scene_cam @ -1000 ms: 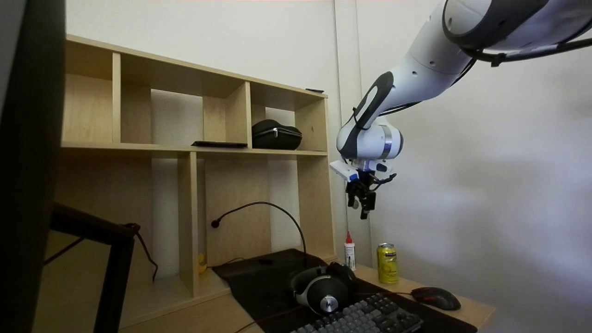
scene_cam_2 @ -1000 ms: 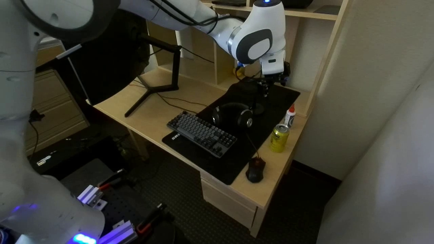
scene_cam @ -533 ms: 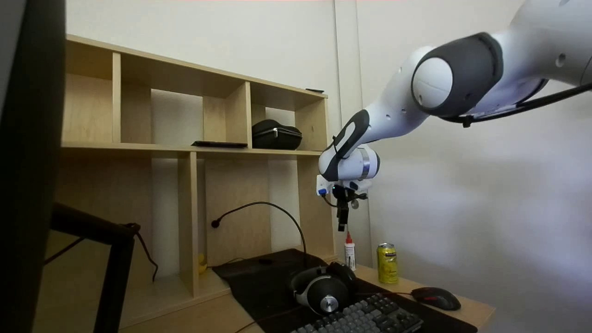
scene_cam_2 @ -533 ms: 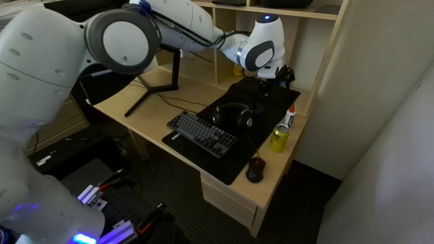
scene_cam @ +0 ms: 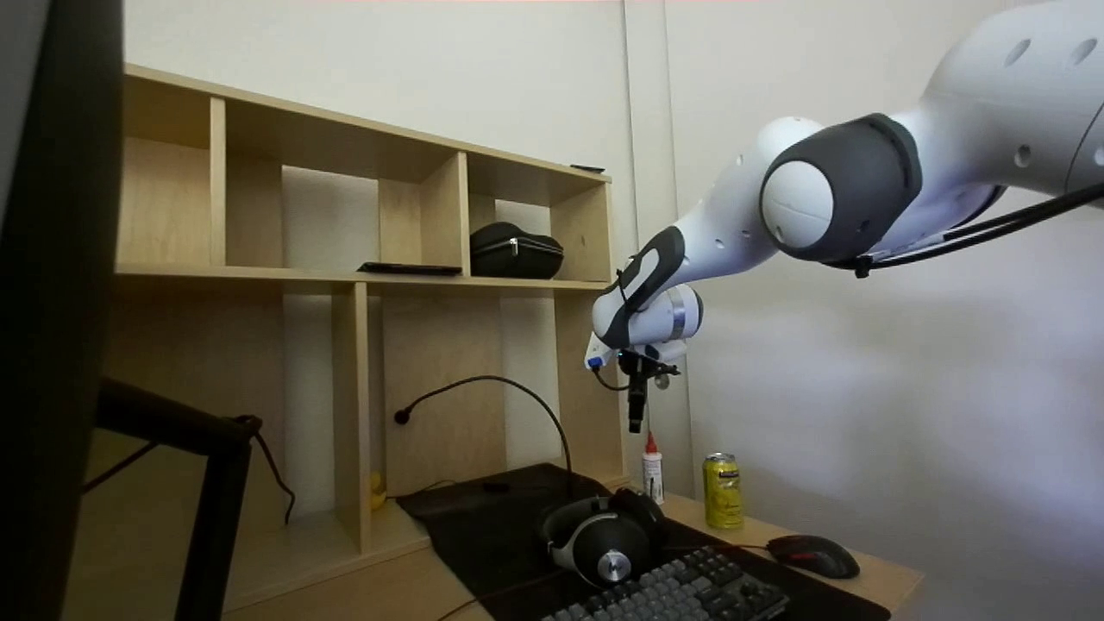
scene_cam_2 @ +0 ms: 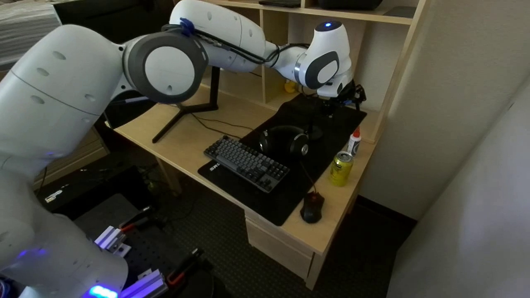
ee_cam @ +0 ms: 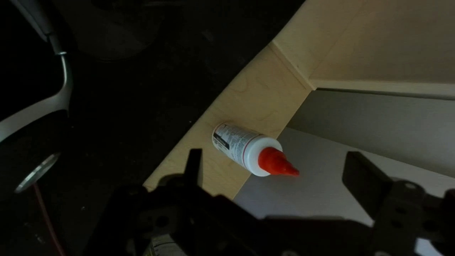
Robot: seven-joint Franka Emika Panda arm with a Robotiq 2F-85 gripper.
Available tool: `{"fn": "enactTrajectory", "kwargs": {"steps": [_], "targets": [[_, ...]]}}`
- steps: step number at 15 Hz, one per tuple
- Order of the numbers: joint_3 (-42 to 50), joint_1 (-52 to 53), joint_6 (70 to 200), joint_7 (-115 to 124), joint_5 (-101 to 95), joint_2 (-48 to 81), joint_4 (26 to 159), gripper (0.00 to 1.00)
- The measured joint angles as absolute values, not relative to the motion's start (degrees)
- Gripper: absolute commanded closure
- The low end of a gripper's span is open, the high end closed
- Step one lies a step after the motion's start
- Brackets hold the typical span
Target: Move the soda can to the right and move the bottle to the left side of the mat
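Apparently, the step is reaching for the bottle (ee_cam: pixel 245 149): the gripper (ee_cam: pixel 273 161) hangs higher, jaws apart and empty. The bottle stands on the desk (scene_cam_2: pixel 319 235), just beside the mat (scene_cam_2: pixel 290 196), near the soda can (scene_cam_2: pixel 341 169). Next, careful alignment and lowering are needed.

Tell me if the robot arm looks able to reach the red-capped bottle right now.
Probably yes: the gripper is open, and the wrist view frames the upright bottle in its opening with nothing covering it. The soda can nearby may crowd the approach.
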State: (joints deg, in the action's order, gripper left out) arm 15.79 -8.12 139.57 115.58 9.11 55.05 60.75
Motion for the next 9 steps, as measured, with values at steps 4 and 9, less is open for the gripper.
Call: {"fn": "enactTrajectory", "kwargs": {"steps": [4,9], "targets": [[16.0,-11.4,138.8,122.4,9.5,59.6,52.8,0.0],[13.8,-17.5,129.4,125.7,12.8,65.1,42.3,0.0]]}}
